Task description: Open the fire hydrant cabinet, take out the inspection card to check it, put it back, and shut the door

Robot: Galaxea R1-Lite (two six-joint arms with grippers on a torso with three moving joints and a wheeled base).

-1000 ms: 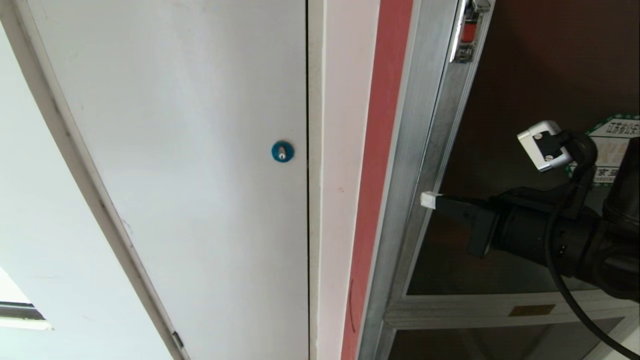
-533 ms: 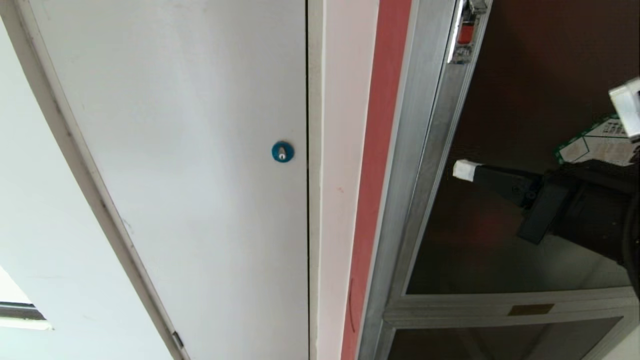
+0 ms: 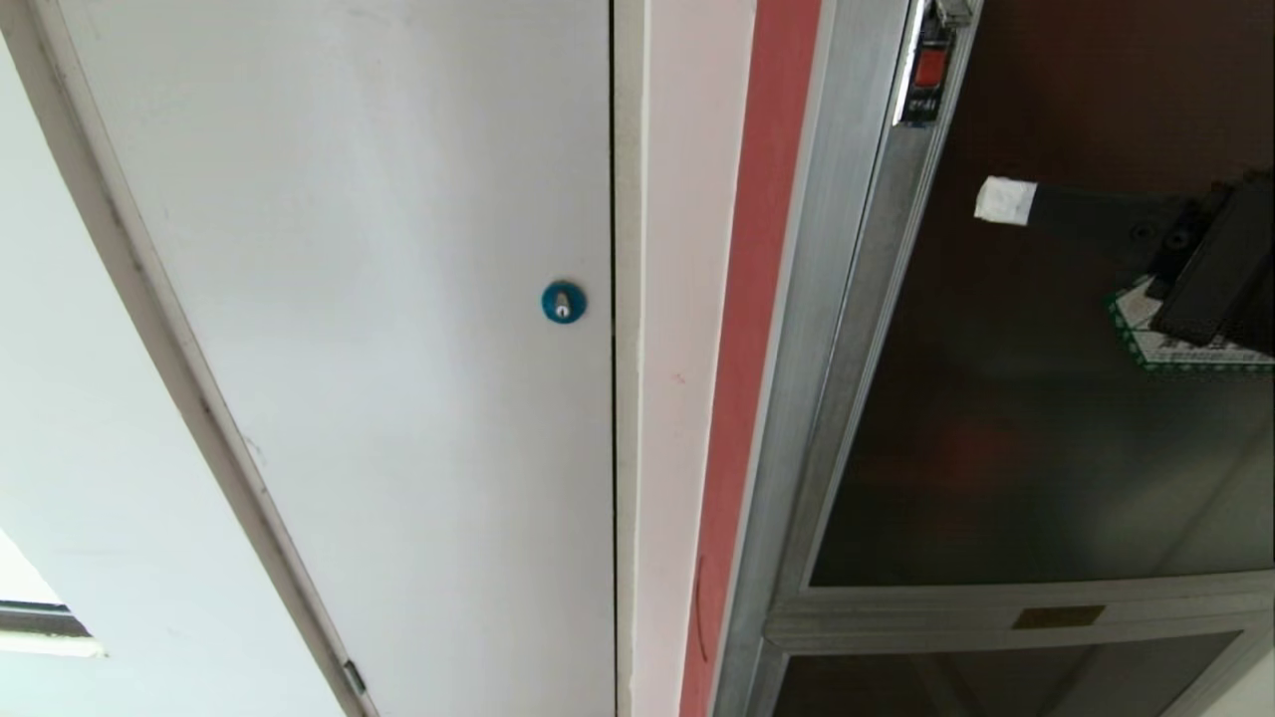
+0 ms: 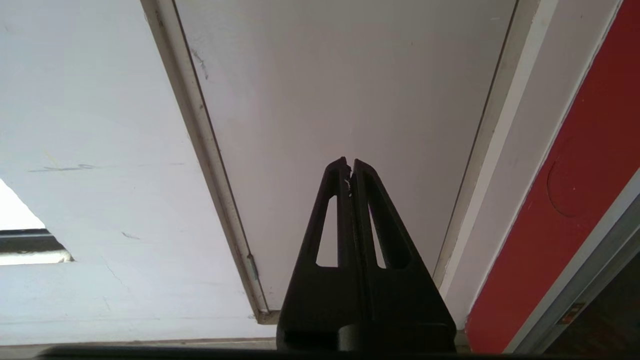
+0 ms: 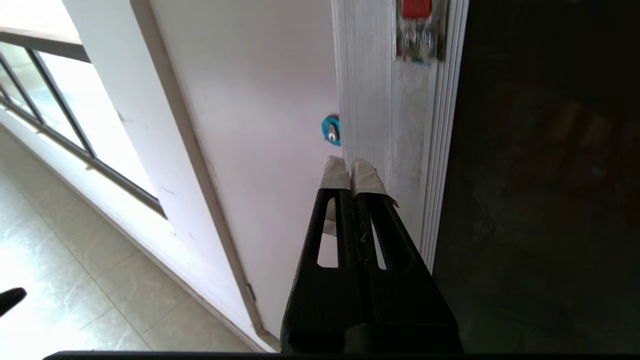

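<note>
Presently, the fire hydrant cabinet (image 3: 847, 329) fills the right of my head view, its silver frame standing beside a red wall strip (image 3: 742, 349). The door (image 3: 1006, 428), a dark tinted glass panel in that frame, appears shut; nothing of the interior shows, so I cannot see the inspection card. To the left stands a plain white door (image 3: 398, 329) with a blue round lock (image 3: 563, 301), which is no part of my task.

The right gripper (image 3: 1004, 199) is raised in front of the dark glass, below and right of the small red latch (image 3: 931, 68). Its fingers (image 5: 365, 175) are pressed together, tape-tipped, holding nothing. In the right wrist view they point along the frame edge toward the latch. A green-bordered sticker (image 3: 1146, 344) is partly hidden behind the arm.

The left gripper (image 4: 350, 165) is parked facing the white door, fingers together and empty.

Hazards, as I judge them:
- The latch is small. A slight lateral error would put the fingers on the bare frame or the glass, and the door would stay shut.
- Pressing closed fingers hard against the glass may load the panel.
- The taped tips may slip off the latch under a pull.
</note>
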